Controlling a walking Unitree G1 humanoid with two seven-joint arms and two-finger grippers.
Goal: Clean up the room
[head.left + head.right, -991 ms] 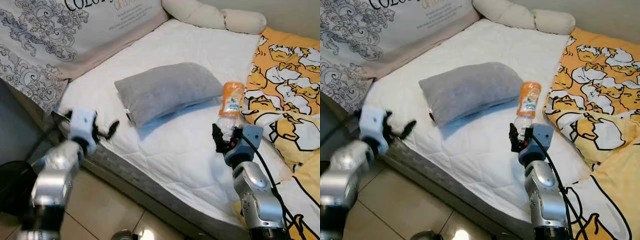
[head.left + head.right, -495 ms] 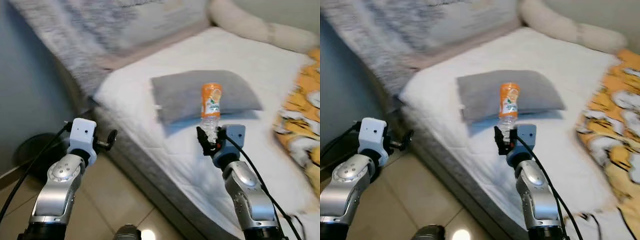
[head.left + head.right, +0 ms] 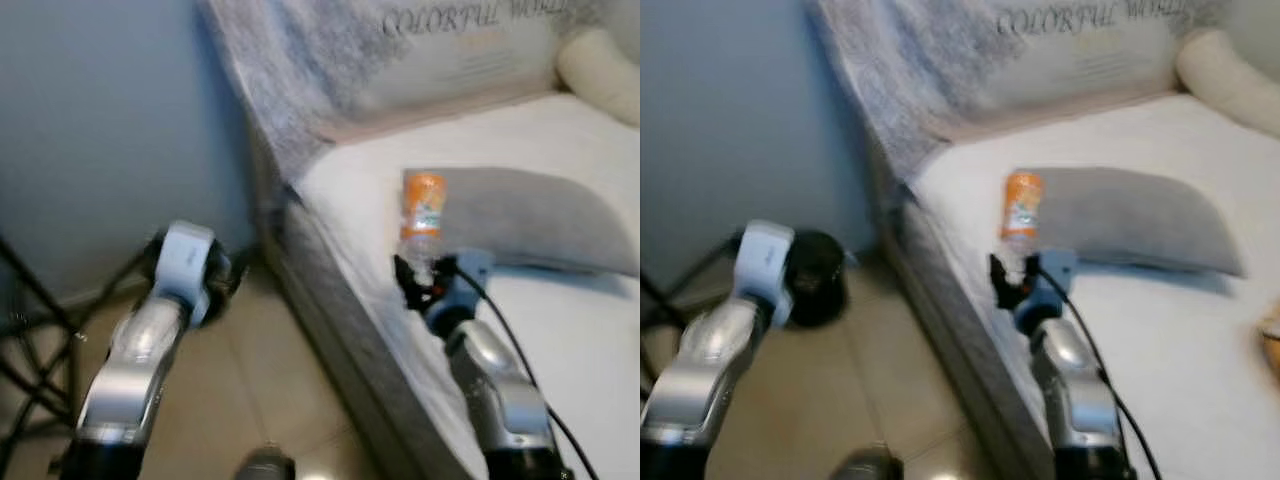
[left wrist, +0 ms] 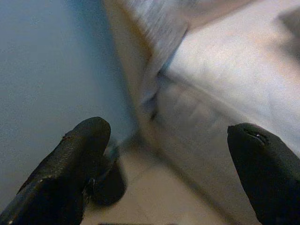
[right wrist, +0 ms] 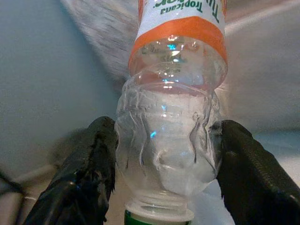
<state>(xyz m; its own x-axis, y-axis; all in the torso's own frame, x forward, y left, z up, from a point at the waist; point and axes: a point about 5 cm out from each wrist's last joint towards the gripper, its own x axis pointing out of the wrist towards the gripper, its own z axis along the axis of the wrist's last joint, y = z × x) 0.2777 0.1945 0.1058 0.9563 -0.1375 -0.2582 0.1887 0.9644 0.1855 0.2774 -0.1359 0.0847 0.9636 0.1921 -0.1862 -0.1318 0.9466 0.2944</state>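
- right gripper (image 3: 418, 283) is up in front of the robot, right abt over the edge of the bed (image 3: 520, 330), fingers clamped on a plastic bottle (image 3: 421, 216)
- bottle's held upside down: green cap down by the wrist, orange label end sticking up. Label reads Tropicana in the right wrist view, bottle (image 5: 174, 108) looks clear and crumpled, seems empty
- both black fingers (image 5: 89, 173) press the clear lower part from either side, so def gripping it, not just touching
- behind the bottle there's a grey pillow (image 3: 540, 215) lying flat on the white mattress, bottle not touching it afaict
- left gripper (image 4: 173, 159) is out over the tile floor (image 3: 840, 390) next to the bed side, fingers spread wide apart w/ nothing between them. In the left wrist view the fingertips (image 4: 84, 140) frame the mattress side and the blue-grey wall (image 3: 110, 130)
- small round black thing (image 3: 816, 278) sits on the floor by the wall, just beyond the left arm. Blurry, but looks like a wastebasket
- patterned headboard cushion (image 3: 440, 50) w/ "COLORFUL WORLD" lettering leans at the head of the bed, cream bolster (image 3: 1230, 70) at the far right end
- some dark thin legs of a stand (image 3: 25, 340) at the far left edge, can't tell more
- head views are pretty smeared overall, so fine details are iffy
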